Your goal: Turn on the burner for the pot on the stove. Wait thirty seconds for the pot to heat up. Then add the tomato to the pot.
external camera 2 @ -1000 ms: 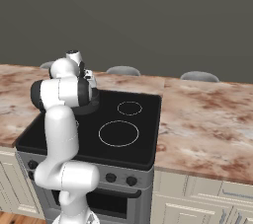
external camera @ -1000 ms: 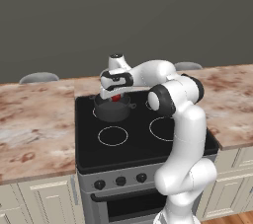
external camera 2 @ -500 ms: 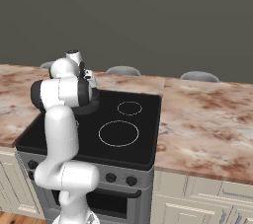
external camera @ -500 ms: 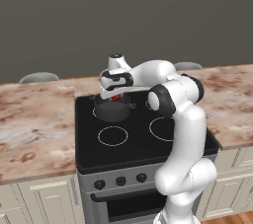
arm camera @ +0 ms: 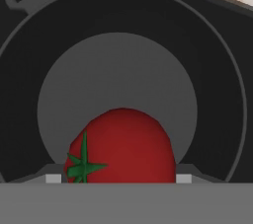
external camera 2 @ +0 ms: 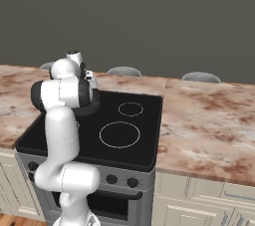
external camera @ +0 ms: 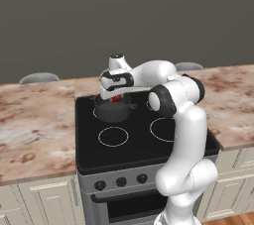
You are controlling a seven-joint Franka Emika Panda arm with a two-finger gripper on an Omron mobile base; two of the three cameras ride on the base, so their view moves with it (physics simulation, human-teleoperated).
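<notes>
The pot [external camera: 113, 110] sits on the stove [external camera: 134, 142], on its far-left burner [external camera: 96, 112], whose white ring peeks out beside the base; the fingers [external camera: 115, 98] hang just above the pot's open mouth, closed around the tomato [external camera: 116, 98]; in the hand view the tomato [arm camera: 123, 146] is held over the pot's [arm camera: 118, 30] grey floor, green stem to the left, one side handle at the upper left; marbled bench [external camera: 34, 125] flanks the stove on both sides.
</notes>
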